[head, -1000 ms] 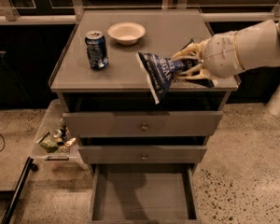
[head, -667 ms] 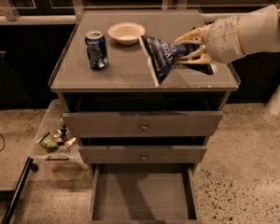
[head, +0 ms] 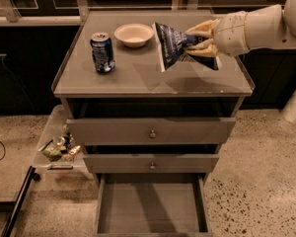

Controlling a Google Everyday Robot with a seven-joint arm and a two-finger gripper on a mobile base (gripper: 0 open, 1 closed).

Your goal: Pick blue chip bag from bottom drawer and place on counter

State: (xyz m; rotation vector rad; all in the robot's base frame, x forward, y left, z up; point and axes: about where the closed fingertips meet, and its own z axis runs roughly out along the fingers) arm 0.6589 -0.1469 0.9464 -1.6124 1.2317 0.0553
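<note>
My gripper (head: 201, 40) reaches in from the right and is shut on the blue chip bag (head: 171, 45), a dark-blue foil bag with white lettering. The bag hangs above the right half of the counter (head: 138, 78), its lower edge close to the surface. The bottom drawer (head: 150, 206) is pulled open below, and its flat floor shows nothing in it.
A blue soda can (head: 102, 52) stands on the counter's left side. A white bowl (head: 133, 34) sits at the back middle, just left of the bag. Two upper drawers with round knobs (head: 152, 134) are slightly open. A clear bin of items (head: 59, 149) stands on the floor at left.
My gripper has carried the bag up and back from the counter's front right edge to above its right rear part, closer to the bowl.
</note>
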